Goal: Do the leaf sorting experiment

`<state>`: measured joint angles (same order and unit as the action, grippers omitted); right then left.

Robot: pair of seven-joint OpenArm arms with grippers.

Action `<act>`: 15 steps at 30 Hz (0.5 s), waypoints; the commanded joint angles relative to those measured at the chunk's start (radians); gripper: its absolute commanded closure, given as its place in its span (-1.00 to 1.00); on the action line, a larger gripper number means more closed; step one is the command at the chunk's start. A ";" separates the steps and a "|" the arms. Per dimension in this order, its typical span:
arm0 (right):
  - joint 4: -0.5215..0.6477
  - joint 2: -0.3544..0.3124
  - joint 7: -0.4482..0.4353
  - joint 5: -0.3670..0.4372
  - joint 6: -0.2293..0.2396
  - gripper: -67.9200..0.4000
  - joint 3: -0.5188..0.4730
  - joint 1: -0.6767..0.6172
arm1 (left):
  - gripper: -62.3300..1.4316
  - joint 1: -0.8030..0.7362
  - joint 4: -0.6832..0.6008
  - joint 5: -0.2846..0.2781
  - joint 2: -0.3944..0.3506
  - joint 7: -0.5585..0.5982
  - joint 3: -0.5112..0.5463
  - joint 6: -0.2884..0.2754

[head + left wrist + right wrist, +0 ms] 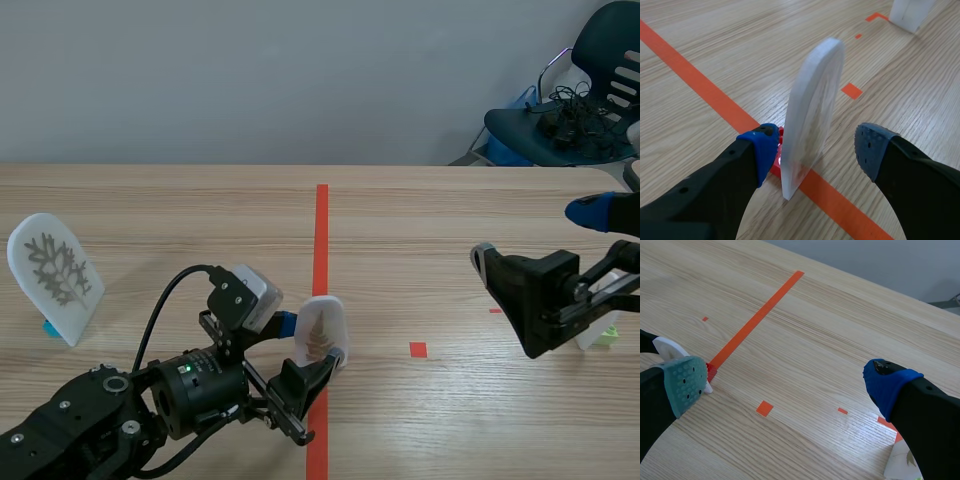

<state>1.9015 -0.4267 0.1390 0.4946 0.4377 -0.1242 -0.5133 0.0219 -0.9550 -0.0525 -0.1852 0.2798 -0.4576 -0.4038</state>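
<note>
2 fingers (pixel 757 150) of L hand (pixel 815 145) about half open, straddling upright leaf card (pixel 812 100).

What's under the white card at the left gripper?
A red block under the white rounded leaf card, on the orange tape line; card and blue finger pad hide most of it.

A plain grey wall (pixel 250 70) rises behind the light wood-grain table (pixel 150 200). Past the table's far right corner, a dark chair (pixel 600 40) holds tangled black cables (pixel 570 105).
</note>
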 commanded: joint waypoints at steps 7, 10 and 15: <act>0.000 -0.011 -0.014 0.007 -0.003 -0.93 -0.019 0.014 | 0.52 0.000 -0.026 -0.011 0.019 0.043 0.006 -0.003; 0.000 -0.011 -0.014 0.007 -0.003 -0.93 -0.019 0.014 | 0.68 -0.001 -0.028 -0.011 0.018 0.042 0.006 -0.010; 0.000 -0.011 -0.014 0.007 -0.003 -0.93 -0.019 0.014 | 0.70 -0.043 -0.104 -0.061 0.006 -0.001 0.023 -0.029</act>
<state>1.9015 -0.4267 0.1390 0.4946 0.4377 -0.1242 -0.5133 -0.0025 -0.9989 -0.0883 -0.1730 0.2722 -0.4446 -0.4213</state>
